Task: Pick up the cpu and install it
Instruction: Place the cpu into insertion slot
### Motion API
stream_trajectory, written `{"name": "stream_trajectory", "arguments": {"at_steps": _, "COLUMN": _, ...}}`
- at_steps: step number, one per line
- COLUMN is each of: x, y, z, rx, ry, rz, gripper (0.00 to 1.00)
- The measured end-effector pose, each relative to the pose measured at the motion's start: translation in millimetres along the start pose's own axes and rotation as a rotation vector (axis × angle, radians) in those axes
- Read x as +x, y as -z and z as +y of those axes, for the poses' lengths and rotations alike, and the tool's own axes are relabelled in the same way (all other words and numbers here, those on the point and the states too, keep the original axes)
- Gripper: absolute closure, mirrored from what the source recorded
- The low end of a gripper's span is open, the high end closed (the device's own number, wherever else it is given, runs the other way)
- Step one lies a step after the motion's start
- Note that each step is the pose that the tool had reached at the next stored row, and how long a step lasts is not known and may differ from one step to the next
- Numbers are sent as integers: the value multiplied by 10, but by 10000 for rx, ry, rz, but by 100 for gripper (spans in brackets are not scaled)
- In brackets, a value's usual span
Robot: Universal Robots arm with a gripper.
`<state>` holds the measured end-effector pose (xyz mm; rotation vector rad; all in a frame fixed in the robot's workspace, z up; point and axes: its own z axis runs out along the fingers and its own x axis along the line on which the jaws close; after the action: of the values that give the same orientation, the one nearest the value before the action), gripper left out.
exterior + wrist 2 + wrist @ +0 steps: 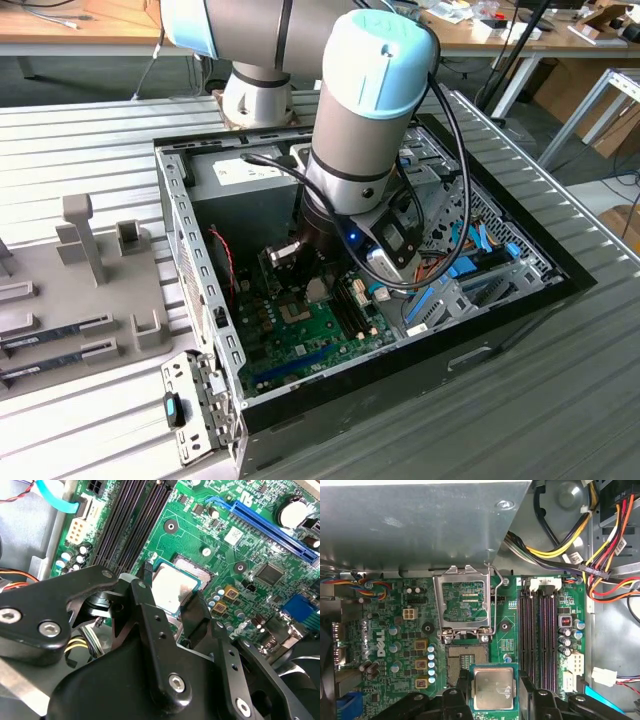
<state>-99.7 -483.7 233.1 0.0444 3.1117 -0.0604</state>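
Gripper (pixel 494 692) clamped on the cpu (pixel 493 686), held offset from the open socket (pixel 468 656); lowering it misaligned could damage the socket or leave the cpu tilted, unseated.

Robotics lab / assembly test cell, not a home or office. Industrial robot arm (pixel 370 110) w/ light-blue joint caps stands on a slatted aluminium table (pixel 90 140). Open desktop PC case (pixel 200 290) lies on it, side panel off, motherboard (pixel 385 630) & wiring bare. The gripper (pixel 493 684) is clamped on the cpu (pixel 492 692) above the board. Grey parts fixture (pixel 110 290) at the exterior view's left, w/ memory sticks (pixel 60 330) in slots. Behind: wooden benches (pixel 70 40) w/ cables & clutter, plus a cardboard box (pixel 575 90).
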Motion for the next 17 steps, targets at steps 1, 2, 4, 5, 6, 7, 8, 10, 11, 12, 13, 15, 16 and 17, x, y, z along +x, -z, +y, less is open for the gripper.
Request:
{"name": "stream_trajectory", "arguments": {"at_steps": 1, "x": 0, "y": -5, "z": 0, "rx": 0, "ry": 0, "rz": 0, "gripper": 53}}
{"name": "stream_trajectory", "arguments": {"at_steps": 2, "x": 0, "y": -7, "z": 0, "rx": 0, "ry": 0, "rz": 0, "gripper": 53}}
{"name": "stream_trajectory", "arguments": {"at_steps": 4, "x": 1, "y": -14, "z": 1, "rx": 0, "ry": -1, "rz": 0, "gripper": 53}}
{"name": "stream_trajectory", "arguments": {"at_steps": 5, "x": 1, "y": -17, "z": 1, "rx": 0, "ry": 0, "rz": -1, "gripper": 53}}
{"name": "stream_trajectory", "arguments": {"at_steps": 6, "x": 1, "y": -20, "z": 1, "rx": 0, "ry": 0, "rz": 0, "gripper": 53}}
{"name": "stream_trajectory", "arguments": {"at_steps": 7, "x": 1, "y": -22, "z": 1, "rx": 0, "ry": 0, "rz": 0, "gripper": 53}}
{"name": "stream_trajectory", "arguments": {"at_steps": 8, "x": 1, "y": -24, "z": 1, "rx": 0, "ry": 0, "rz": 0, "gripper": 53}}
{"name": "stream_trajectory", "arguments": {"at_steps": 10, "x": 1, "y": -30, "z": 1, "rx": 0, "ry": 0, "rz": 0, "gripper": 53}}
{"name": "stream_trajectory", "arguments": {"at_steps": 11, "x": 1, "y": -32, "z": 1, "rx": 0, "ry": 0, "rz": 0, "gripper": 53}}
{"name": "stream_trajectory", "arguments": {"at_steps": 12, "x": 1, "y": -36, "z": 1, "rx": 0, "ry": 0, "rz": 0, "gripper": 53}}
{"name": "stream_trajectory", "arguments": {"at_steps": 13, "x": 1, "y": -39, "z": 1, "rx": 0, "ry": 0, "rz": 0, "gripper": 53}}
{"name": "stream_trajectory", "arguments": {"at_steps": 15, "x": 1, "y": -44, "z": 2, "rx": 0, "ry": 0, "rz": 0, "gripper": 53}}
{"name": "stream_trajectory", "arguments": {"at_steps": 16, "x": 2, "y": -49, "z": 2, "rx": 0, "ry": 0, "rz": 0, "gripper": 53}}
{"name": "stream_trajectory", "arguments": {"at_steps": 17, "x": 2, "y": -53, "z": 2, "rx": 0, "ry": 0, "rz": 0, "gripper": 53}}
